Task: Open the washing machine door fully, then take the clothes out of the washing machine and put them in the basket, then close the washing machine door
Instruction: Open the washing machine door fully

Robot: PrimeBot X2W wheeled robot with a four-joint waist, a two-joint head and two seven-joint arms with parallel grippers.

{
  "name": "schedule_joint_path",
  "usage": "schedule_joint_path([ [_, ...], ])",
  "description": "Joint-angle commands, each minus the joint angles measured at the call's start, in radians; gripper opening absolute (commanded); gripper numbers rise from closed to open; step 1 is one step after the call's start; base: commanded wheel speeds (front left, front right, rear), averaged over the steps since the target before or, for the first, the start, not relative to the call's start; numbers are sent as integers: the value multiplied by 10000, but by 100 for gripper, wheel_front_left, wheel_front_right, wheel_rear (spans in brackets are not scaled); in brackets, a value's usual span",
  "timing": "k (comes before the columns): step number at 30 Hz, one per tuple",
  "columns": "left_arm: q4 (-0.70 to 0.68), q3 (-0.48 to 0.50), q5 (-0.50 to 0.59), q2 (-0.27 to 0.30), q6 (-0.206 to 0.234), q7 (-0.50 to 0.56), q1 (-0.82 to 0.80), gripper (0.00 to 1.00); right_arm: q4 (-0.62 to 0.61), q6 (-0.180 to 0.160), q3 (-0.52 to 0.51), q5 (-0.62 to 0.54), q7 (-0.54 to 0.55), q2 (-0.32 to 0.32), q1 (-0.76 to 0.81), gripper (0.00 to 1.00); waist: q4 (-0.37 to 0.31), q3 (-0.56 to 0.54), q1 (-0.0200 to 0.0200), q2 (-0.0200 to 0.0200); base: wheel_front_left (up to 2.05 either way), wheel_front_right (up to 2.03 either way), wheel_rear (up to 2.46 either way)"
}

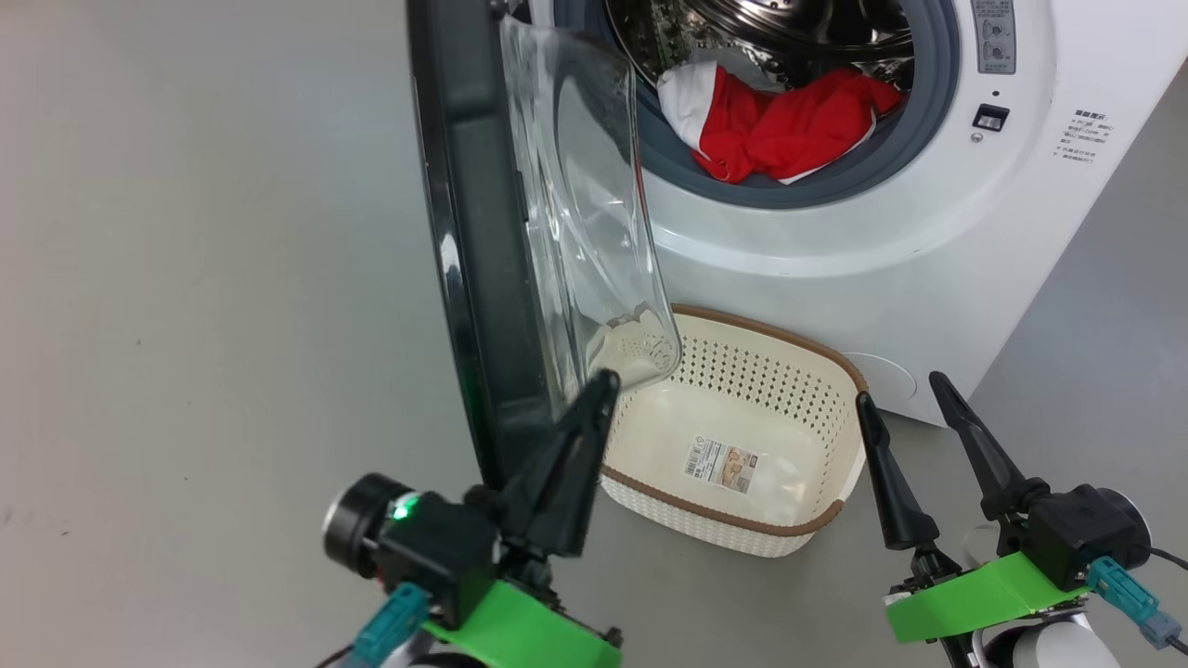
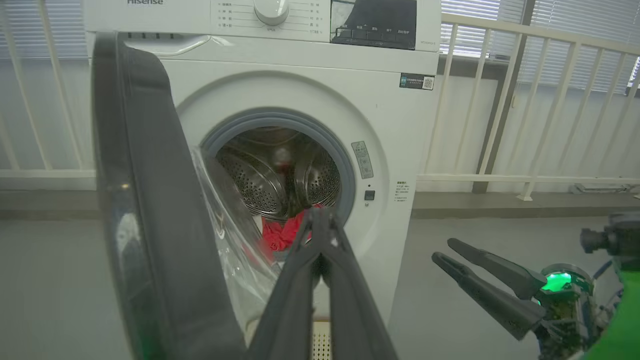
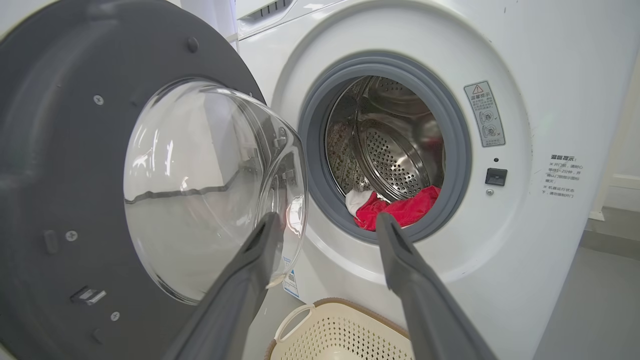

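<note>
Red clothes [image 1: 789, 130] lie in the washer's [image 1: 928, 232] mouth, upper centre, right end effector [image 1: 898, 390] spread, left end effector [image 1: 601, 382] pressed together beside a door [image 1: 473, 232] whose overhanging glass [image 1: 594, 213] could block the basket [image 1: 840, 371].

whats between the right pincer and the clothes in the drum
Nothing blocks it: in the right wrist view the right pincer looks straight at the clothes, with only the grey gasket lip between.

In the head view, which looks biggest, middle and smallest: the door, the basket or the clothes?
1. door, biggest, though it may just be nearer the camera
2. basket
3. clothes, smallest
</note>
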Motion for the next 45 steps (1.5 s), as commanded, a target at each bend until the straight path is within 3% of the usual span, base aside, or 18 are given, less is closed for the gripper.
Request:
schedule_joint_path([
  [1,-155,221,13,23,-94,116,-170,0,-220,62,250,30,-64,12,-389,100,8,-2,0,0,0,0,0],
  [9,789,-61,111,109,154,963,-86,0,-219,62,315,68,-64,13,-393,100,2,-42,0,0,0,0,0],
  [23,1820,530,139,287,741,676,-213,0,-198,62,486,97,-64,13,-355,100,-162,-5,0,0,0,0,0],
  [45,1186,2050,-402,978,1788,640,529,0,-199,62,479,-77,-65,13,-399,100,41,259,0,0,0,0,0],
])
